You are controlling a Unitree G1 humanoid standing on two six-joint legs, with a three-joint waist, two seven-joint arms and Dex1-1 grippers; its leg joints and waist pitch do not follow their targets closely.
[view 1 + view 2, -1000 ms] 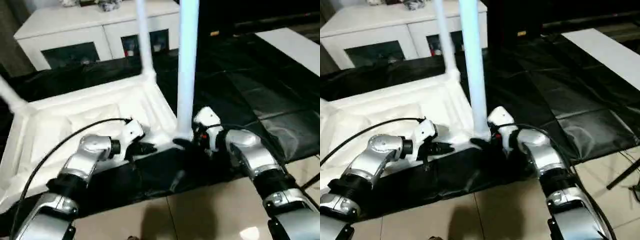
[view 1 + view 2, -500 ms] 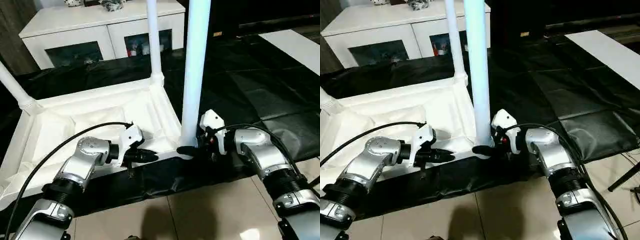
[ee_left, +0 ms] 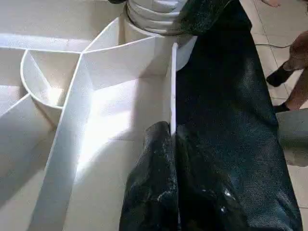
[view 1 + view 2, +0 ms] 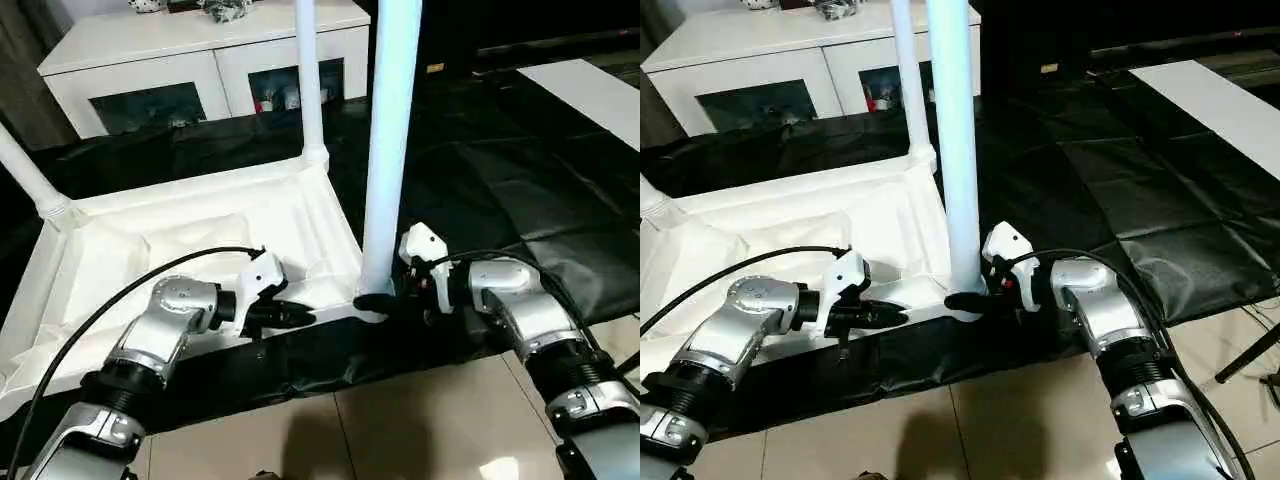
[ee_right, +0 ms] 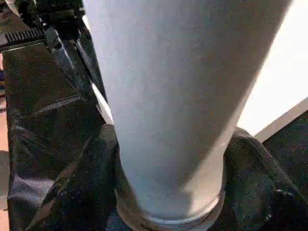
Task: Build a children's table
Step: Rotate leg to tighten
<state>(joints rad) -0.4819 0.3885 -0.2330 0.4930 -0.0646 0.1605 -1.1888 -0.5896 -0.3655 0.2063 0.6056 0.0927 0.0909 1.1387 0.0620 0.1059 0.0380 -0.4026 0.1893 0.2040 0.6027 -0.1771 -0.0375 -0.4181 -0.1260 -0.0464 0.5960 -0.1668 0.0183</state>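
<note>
While the tabletop (image 4: 190, 225) lies upside down on the black-covered work table (image 4: 480, 160), filling the left and centre of the head views, you have three legs standing in its corner sockets: the near leg (image 4: 390, 140) at centre frame, a far leg (image 4: 308, 75) rising out of the top edge behind it, and a third leg (image 4: 28, 180) slanting at the left edge. Your left gripper (image 4: 296, 315), lower centre-left, is clenched on the near rim of the tabletop; in the left wrist view its fingers (image 3: 156, 187) pinch the thin upright wall between them, with the ribbed underside to one side and black cover to the other. Your right gripper (image 4: 374, 301), just right of centre, sits at the foot of the near leg where it meets the socket; in the right wrist view its fingers (image 5: 84, 187) stand either side of the leg's base, close against it, but you cannot tell from these frames whether they press on it. The white cabinet (image 4: 200, 60) with dark glass doors stands across the upper left. A person's foot (image 3: 281, 74) shows at the right edge of the left wrist view, on the tiled floor (image 4: 400, 425).
</note>
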